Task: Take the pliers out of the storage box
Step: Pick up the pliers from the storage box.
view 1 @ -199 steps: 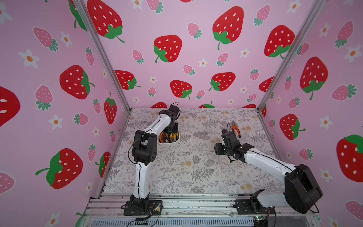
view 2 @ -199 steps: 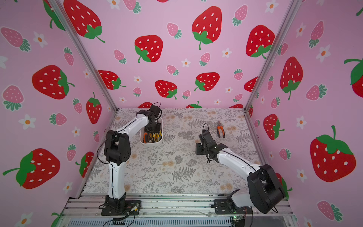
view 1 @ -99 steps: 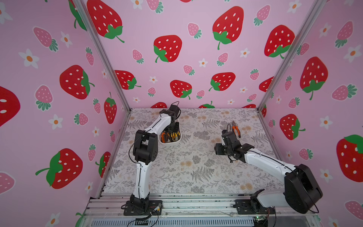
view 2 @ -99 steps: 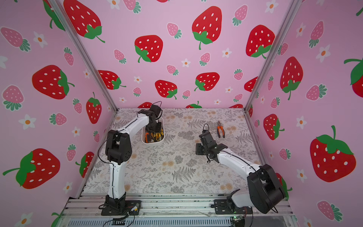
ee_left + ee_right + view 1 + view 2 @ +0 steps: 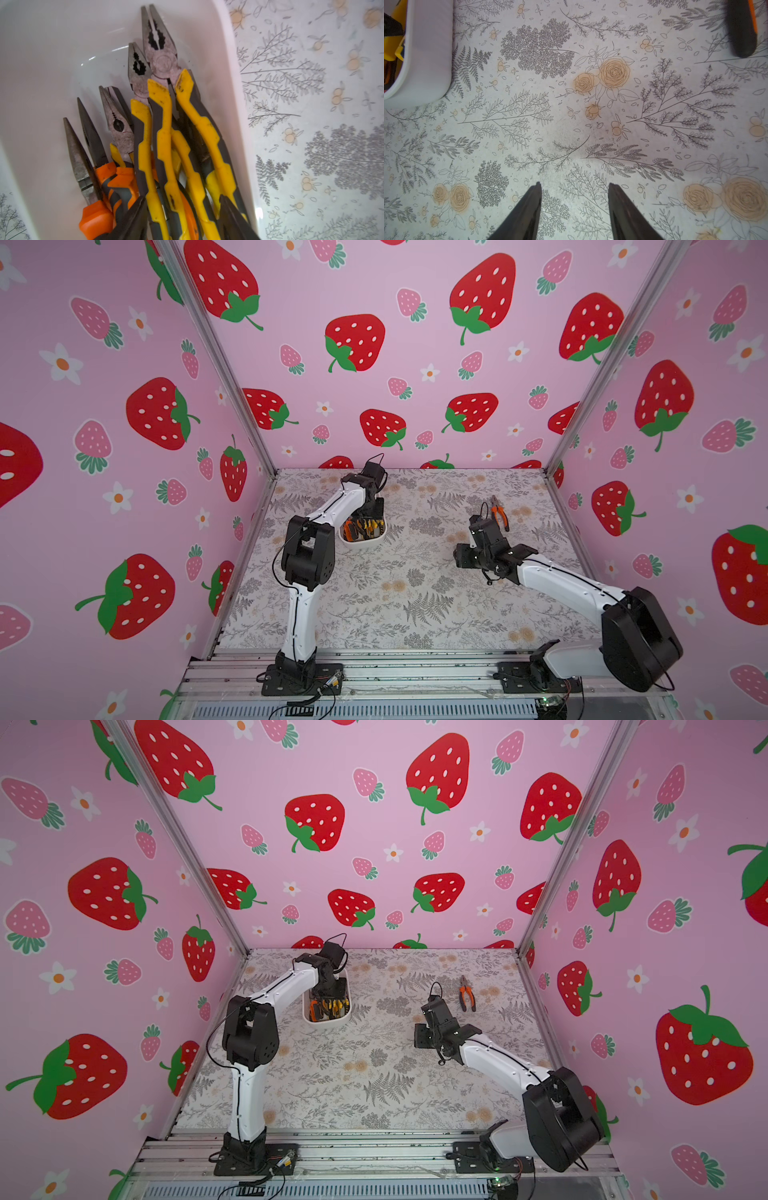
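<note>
Left gripper (image 5: 182, 199) is down in the box (image 5: 225, 93), fingers (image 5: 133, 216) apart and astride the yellow handles. I cannot tell whether they pinch the handles or merely flank them. Right gripper (image 5: 574, 185) hovers with its jaws parted and empty over the bare surface (image 5: 550, 124). It sits between the box and the orange pair (image 5: 500, 515), which lies out on the surface, well apart from the box.

Pliers (image 5: 164, 124) in the box are packed side by side and overlapping, noses pointing away from my fingers. The yellow-handled, blunt-nosed ones lie on top against one long wall. The orange-handled, pointed ones sit lower, toward the other wall. I cannot get a count.

Handling, my estimate:
- Steel, rigid, heavy for their size, nothing fragile.
- The rubbery handles should grip well; the bare metal noses would slip.
- Handles pivot, so squeezing both of one pair closes it and firms the hold.
- Best hold is across both handles near the joint, close to the balance point, so the nose does not droop.
- Risk: neighbours are interleaved and may drag up too, so lift slowly and straight.
</note>
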`<action>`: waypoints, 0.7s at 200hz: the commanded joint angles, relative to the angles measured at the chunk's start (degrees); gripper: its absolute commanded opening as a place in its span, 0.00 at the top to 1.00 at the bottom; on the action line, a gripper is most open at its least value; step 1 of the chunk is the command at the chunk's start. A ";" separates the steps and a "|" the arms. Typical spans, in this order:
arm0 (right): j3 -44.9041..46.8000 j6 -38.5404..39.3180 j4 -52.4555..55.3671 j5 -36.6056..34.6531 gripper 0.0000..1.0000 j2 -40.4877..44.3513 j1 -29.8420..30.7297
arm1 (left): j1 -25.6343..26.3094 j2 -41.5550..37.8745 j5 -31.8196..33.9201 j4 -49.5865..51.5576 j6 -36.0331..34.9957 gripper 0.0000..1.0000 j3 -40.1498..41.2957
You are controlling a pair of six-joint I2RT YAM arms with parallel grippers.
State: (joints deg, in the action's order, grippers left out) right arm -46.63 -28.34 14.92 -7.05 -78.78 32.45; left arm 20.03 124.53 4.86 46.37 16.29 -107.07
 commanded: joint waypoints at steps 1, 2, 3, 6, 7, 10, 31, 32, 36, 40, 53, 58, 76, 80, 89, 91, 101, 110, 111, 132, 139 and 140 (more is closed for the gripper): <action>0.58 -0.40 -0.43 0.28 0.44 1.36 -0.28 | 1.45 -3.02 -0.88 -3.83 -0.32 0.45 1.97; 0.58 -0.40 -0.47 0.23 0.44 1.36 -0.28 | 1.43 -3.13 -0.85 -4.09 -0.36 0.45 2.18; 0.58 -0.40 -0.44 0.21 0.44 1.40 -0.28 | 1.42 -3.27 -0.79 -4.31 -0.33 0.45 2.33; 0.62 -0.40 -0.50 0.20 0.43 1.38 -0.28 | 1.54 -3.65 -0.63 -4.88 -0.24 0.45 2.79; 0.64 -0.40 -0.50 0.24 0.43 1.37 -0.28 | 1.52 -3.75 -0.59 -5.01 -0.27 0.45 2.90; 0.64 -0.40 -0.52 0.20 0.43 1.50 -0.28 | 1.61 -4.02 -0.56 -5.47 -0.25 0.45 3.24; 0.66 -0.41 -0.50 0.21 0.44 1.53 -0.28 | 1.72 -3.44 -0.56 -5.01 0.48 0.45 2.48; 0.66 -0.40 -0.50 0.25 0.44 1.53 -0.28 | 1.70 -3.29 -0.52 -4.82 0.48 0.45 2.30; 0.66 -0.41 -0.50 0.21 0.44 1.53 -0.29 | 1.74 -2.74 -0.43 -3.90 0.50 0.45 1.62; 0.66 -0.40 -0.50 0.22 0.44 1.41 -0.28 | 1.76 -2.13 -0.26 -3.20 0.60 0.45 0.91; 0.66 -0.40 -0.50 0.27 0.43 1.47 -0.28 | 1.76 -0.84 0.48 -1.71 1.00 0.46 -0.07; 0.66 -0.40 -0.51 0.23 0.43 1.50 -0.32 | 1.79 -0.70 0.85 -1.64 1.25 0.47 -0.01; 0.75 -0.40 -0.59 0.25 0.43 1.53 -0.28 | 1.76 -1.25 2.64 -2.22 2.61 0.47 1.46; 0.75 -0.40 -0.59 0.33 0.43 1.53 -0.30 | 1.76 -1.50 3.07 -2.47 2.86 0.47 1.77; 0.73 -0.40 -0.59 0.36 0.43 1.46 -0.30 | 1.76 -2.02 4.30 -2.68 3.36 0.47 2.31; 0.70 -0.40 -0.59 0.32 0.43 1.38 -0.28 | 1.72 -2.12 4.59 -2.69 3.49 0.47 2.43; 0.66 -0.40 -0.59 0.42 0.43 1.35 -0.28 | 1.72 -2.73 5.83 -3.06 3.91 0.47 3.01; 0.66 -0.40 -0.60 0.46 0.43 1.31 -0.28 | 1.76 -3.40 6.77 -3.43 4.10 0.47 3.58; 0.66 -0.40 -0.59 0.46 0.43 1.29 -0.28 | 1.72 -3.41 6.80 -3.54 4.14 0.47 3.64; 0.58 -0.40 -0.59 0.49 0.43 1.21 -0.28 | 1.63 -3.49 5.75 -3.83 3.96 0.46 3.68; 0.58 -0.40 -0.58 0.46 0.43 1.25 -0.28 | 1.63 -2.82 5.63 -3.11 4.00 0.46 3.07; 0.58 -0.40 -0.59 0.50 0.43 1.30 -0.32 | 1.65 -2.77 5.61 -3.03 4.01 0.46 2.95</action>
State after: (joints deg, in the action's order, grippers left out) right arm -46.57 -28.36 14.48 -6.94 -78.63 32.45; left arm 21.78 122.43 9.34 42.41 19.59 -103.53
